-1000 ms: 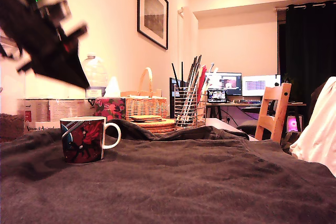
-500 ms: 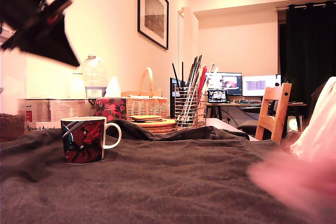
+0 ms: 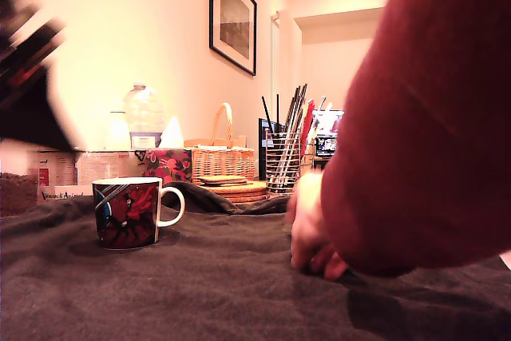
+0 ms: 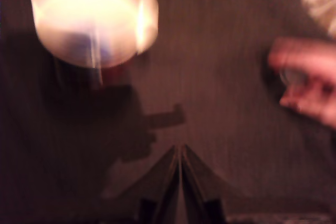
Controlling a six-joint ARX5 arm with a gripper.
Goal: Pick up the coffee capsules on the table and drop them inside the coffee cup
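Observation:
The coffee cup (image 3: 128, 213) stands on the dark cloth of the table (image 3: 223, 293) at the exterior view's left, handle to the right. From above, the cup (image 4: 89, 19) glares white, with a blurred bluish patch inside that may be the blue capsule. My gripper (image 4: 180, 163) is shut, its fingers pressed together with nothing between them, high above the cloth beside the cup. In the exterior view my arm (image 3: 28, 77) is a dark blur at the upper left. A small greyish thing (image 4: 293, 77) sits under a person's fingers; it is too blurred to name.
A person's hand (image 3: 311, 233) in a red sleeve (image 3: 423, 133) rests on the cloth at the exterior view's right. Behind the table stand a wire-mesh utensil holder (image 3: 286, 167), a wicker basket (image 3: 222, 161), a tissue box (image 3: 168, 164) and a water bottle (image 3: 144, 116).
My arm has sunk a little and swung further to the exterior view's left. A person's arm in a red sleeve has come in from the right and put its hand on the cloth.

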